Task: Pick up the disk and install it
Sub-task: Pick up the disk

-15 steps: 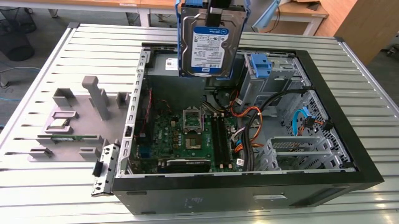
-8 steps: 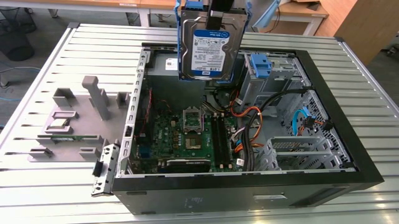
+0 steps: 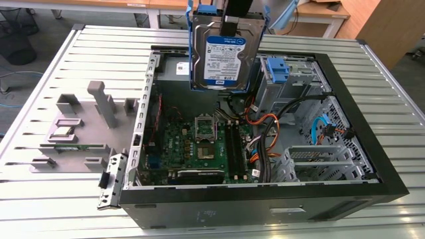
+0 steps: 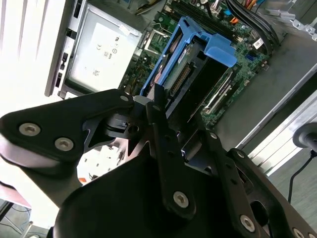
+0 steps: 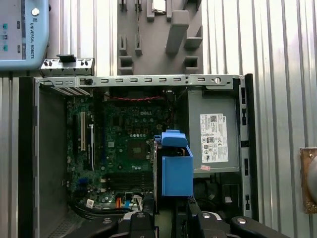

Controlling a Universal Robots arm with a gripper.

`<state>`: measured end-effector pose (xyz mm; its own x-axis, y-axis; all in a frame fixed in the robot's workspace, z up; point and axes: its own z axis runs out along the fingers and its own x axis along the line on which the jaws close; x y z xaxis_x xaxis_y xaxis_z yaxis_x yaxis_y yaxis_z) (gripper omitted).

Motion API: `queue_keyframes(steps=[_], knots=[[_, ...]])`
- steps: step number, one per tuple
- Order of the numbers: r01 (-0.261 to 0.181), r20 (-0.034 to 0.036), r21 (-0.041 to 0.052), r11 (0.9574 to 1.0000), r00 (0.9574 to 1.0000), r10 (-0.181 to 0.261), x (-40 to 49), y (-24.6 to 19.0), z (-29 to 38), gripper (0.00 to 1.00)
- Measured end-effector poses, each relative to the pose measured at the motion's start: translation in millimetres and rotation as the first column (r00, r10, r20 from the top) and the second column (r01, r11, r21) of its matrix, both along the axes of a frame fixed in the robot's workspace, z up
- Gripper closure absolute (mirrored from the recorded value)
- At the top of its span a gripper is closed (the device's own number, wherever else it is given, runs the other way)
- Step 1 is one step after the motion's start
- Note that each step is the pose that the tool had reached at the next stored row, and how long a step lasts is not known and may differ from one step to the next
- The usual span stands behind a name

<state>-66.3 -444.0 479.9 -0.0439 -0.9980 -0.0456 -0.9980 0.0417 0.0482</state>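
Above the open computer case [image 3: 265, 211], fingers [image 3: 230, 26] grip the upright disk [image 3: 226, 57] by its top.

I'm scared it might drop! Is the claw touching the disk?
Touching. In the exterior view the claw clamps the disk at its top edge, and the disk hangs in the air above the open computer case, resting on nothing.
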Motion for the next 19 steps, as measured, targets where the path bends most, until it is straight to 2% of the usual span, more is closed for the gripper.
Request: queue_keyframes(steps=[13,19], knots=[[0.0,0.0,0.0001,1.0,1.0,0.0,0.0,-19.3,-0.1,0.65],[0.0,0.0,0.0001,1.0,1.0,0.0,0.0,-21.3,-0.1,0.65]])
